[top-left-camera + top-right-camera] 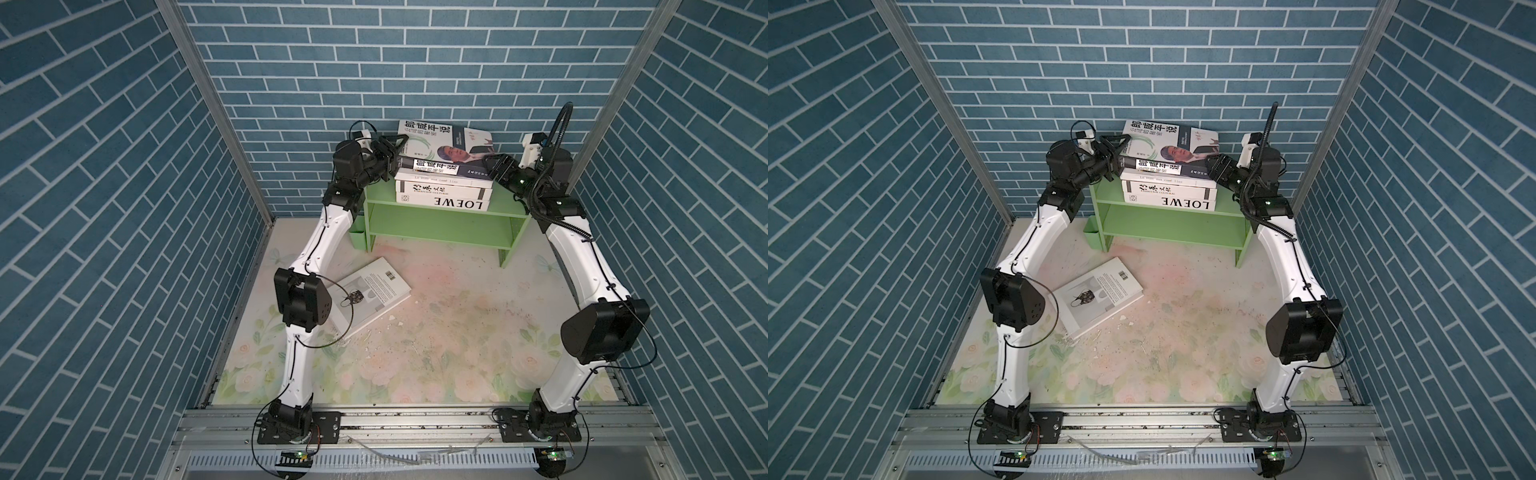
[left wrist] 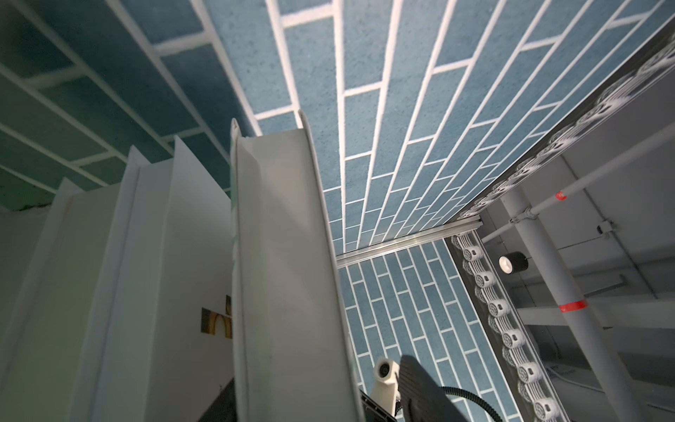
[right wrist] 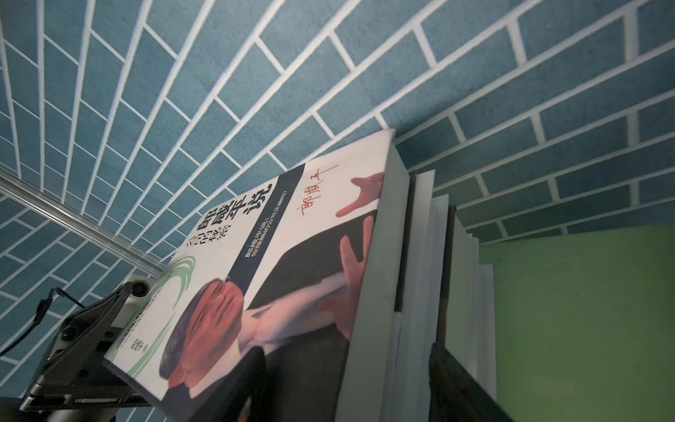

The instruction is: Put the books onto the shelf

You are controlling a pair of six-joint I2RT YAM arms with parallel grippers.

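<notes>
1. Blue brick-patterned walls (image 1: 374,62) close in a tabletop (image 1: 457,332) printed with pale flowers and speckled with small bits of debris.
2. The shelf (image 1: 436,226) (image 1: 1167,224) stands against the back wall at upper centre in both top views. A small green cup (image 1: 357,239) hangs at its left side panel.
3. A stack of books sits on the shelf's top tier. The LOEWE book (image 1: 444,198) (image 1: 1171,199) is lowest, with its lettering upside down, and white volumes lie above it.
4. Topmost is the portrait book (image 1: 444,139) (image 1: 1167,139), cover up. It shows a suited man, large black Chinese characters and a green swirl.
5. The left gripper (image 1: 394,156) (image 1: 1115,156) is at this book's left end, with its fingers parted above and below the edge. The right wrist view shows it (image 3: 84,329) at the lower left of the frame, where the book's corner overlaps it. It is opening, letting go of the book.
6. In the left wrist view the portrait book's pale page edge (image 2: 285,255) runs up the middle of the frame.
7. The right gripper (image 1: 496,164) (image 1: 1214,162) meets the stack's right end. In its wrist view the dark fingers (image 3: 252,383) straddle the portrait book (image 3: 292,255) and the layers under it — one over the cover, one beyond the page edges. Whether they clamp cannot be told.
8. One more book (image 1: 370,291) (image 1: 1100,291) lies flat on the tabletop, barcode side up and skewed. It is left of centre, partly under the left arm's elbow — its far corner close to the shelf's left leg.
</notes>
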